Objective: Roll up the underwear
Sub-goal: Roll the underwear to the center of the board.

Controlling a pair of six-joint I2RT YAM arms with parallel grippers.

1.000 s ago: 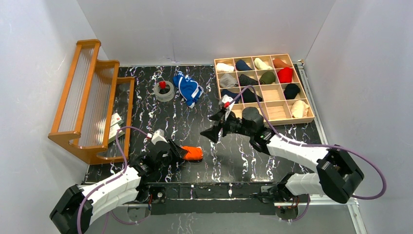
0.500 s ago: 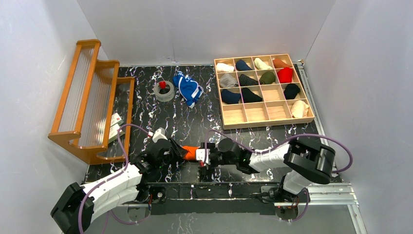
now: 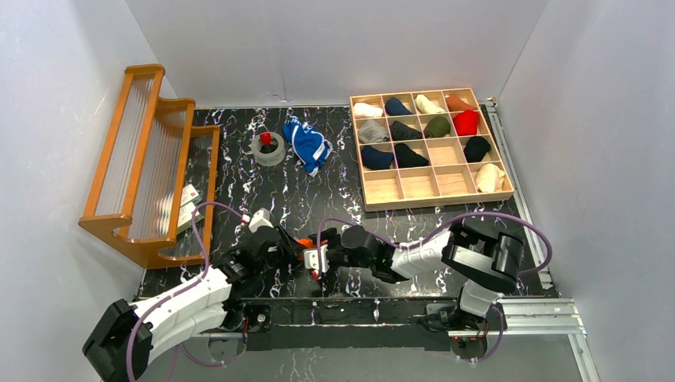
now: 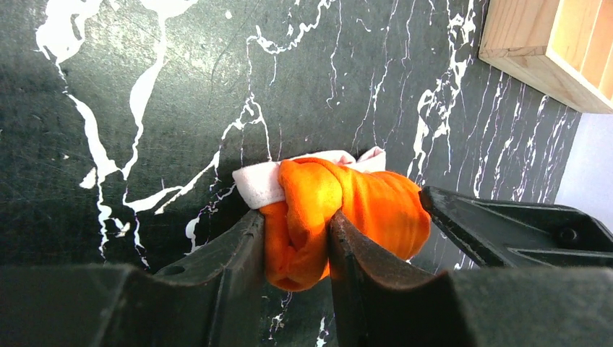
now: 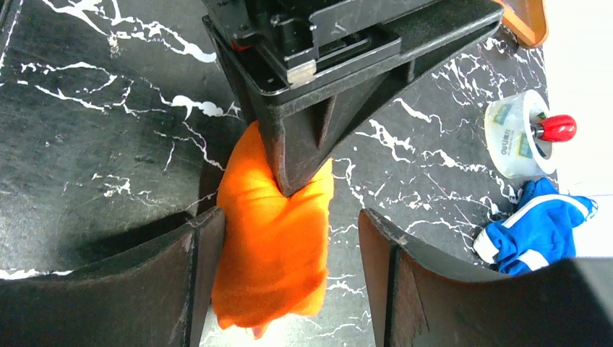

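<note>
The black marbled worktop (image 3: 318, 199) carries a wooden rack (image 3: 143, 167) along its left side and a wooden compartment tray (image 3: 422, 201) at the far right, with rolled pieces in most of its cells and several near cells bare. The big change is in the right arm (image 3: 430, 255). A second ago it reached out over the middle of the worktop towards the tray. Now it has folded back and swung left along the near edge, meeting the left arm (image 3: 191, 298), which has kept its place. The blue underwear (image 3: 308, 146) lies loose and unrolled at the far middle, just right of a tape roll (image 3: 269, 149), and neither has moved. The orange underwear (image 4: 347, 202) is at the near middle, bunched into a tight bundle with a strip of white trim showing. From above it is now mostly hidden between the two claws. The left claw (image 4: 296, 238) is pinched narrowly on one end of that bundle. The right claw (image 5: 289, 224) is set around the other end, its jaws wide and narrowing. One finger lies against the cloth, the other stands apart, so it has no hold yet. This looks like a handover or a two-handed tightening of the orange roll, which seems nearly formed. The blue pair is still to be rolled.
</note>
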